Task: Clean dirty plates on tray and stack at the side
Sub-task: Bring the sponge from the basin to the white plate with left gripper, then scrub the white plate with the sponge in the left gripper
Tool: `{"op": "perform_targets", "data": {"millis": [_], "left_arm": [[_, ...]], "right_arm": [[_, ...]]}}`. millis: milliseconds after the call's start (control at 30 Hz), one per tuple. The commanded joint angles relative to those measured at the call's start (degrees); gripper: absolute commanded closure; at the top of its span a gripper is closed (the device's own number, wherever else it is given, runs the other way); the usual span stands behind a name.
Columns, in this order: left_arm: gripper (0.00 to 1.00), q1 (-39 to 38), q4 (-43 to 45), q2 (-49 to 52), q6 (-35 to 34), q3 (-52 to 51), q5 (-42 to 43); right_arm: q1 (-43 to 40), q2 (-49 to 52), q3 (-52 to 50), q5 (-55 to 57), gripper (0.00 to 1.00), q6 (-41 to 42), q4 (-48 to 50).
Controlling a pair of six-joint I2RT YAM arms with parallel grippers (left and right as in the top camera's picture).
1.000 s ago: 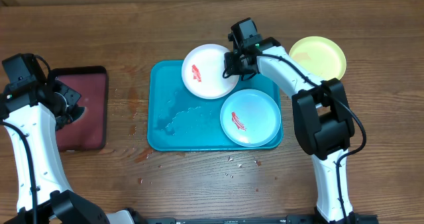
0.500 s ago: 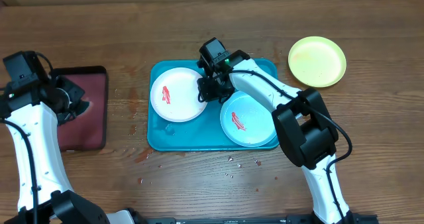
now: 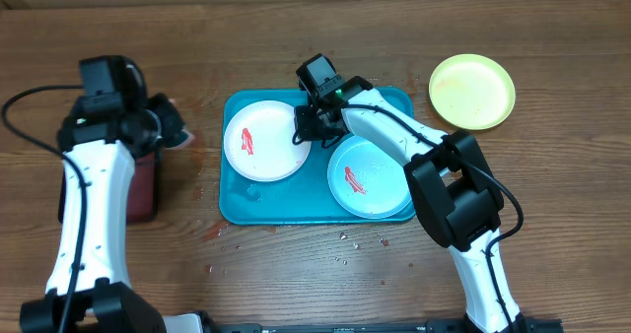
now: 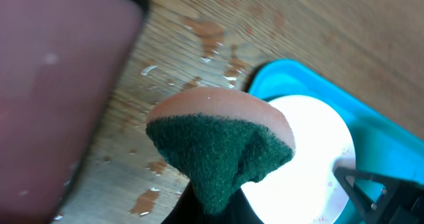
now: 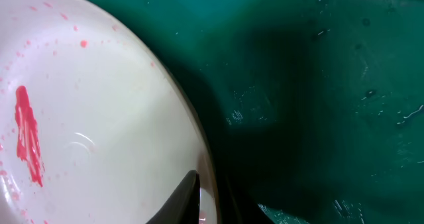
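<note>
We went over all three views and honestly can't read a thing. There's no text, label, brand or number on the tray, the white plate, or anything else in shot.

White plate fills left side, lying on wet teal tray. Red smear near plate's left edge, pink specks around it. Water drops on tray at right. R gripper at btm: one dark finger atop plate rim, other below, rim btw, not yet pinched.
</note>
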Motion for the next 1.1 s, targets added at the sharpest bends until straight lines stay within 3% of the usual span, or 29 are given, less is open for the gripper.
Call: {"op": "perform_targets", "data": {"millis": [0,100,200,667,733,767,800,933,1067], "left_arm": [[0.96,-3.8,1.3,3.2,2.0,-1.0,0.9],[0.96,-7.6,3.6,7.6,6.0,-1.0,8.0],[0.96,-11.1,7.1,11.2,7.3,-1.0,13.4],[0.95,-19.6,18.8,22.7,4.7,-1.0,10.5],[0.79,-19.6,19.1,24.0,4.7,-1.0,10.3],[0.59,-19.6,19.3,24.6,4.7,-1.0,9.4],[0.56,-19.5,19.3,24.7,4.7,-1.0,7.4],[0.67,-19.5,19.1,23.7,5.0,-0.5,3.2],[0.72,-19.5,19.1,22.6,4.9,0.1,3.5]], "right_arm": [[0.4,0.4,-2.2,1.3,0.89,1.5,-1.0],[0.3,0.4,-2.2,1.0,0.96,-0.2,-1.1],[0.3,0.4,-2.2,1.0,0.96,-4.4,-1.8],[0.3,0.4,-2.2,1.0,0.96,-4.5,-2.6],[0.3,0.4,-2.2,1.0,0.96,-4.5,-2.6],[0.3,0.4,-2.2,1.1,0.96,-4.5,-2.6],[0.3,0.4,-2.2,1.1,0.96,-4.5,-2.6],[0.3,0.4,-2.2,1.3,0.96,-4.5,-2.3],[0.3,0.4,-2.2,1.3,0.96,-4.5,-1.7]]}}
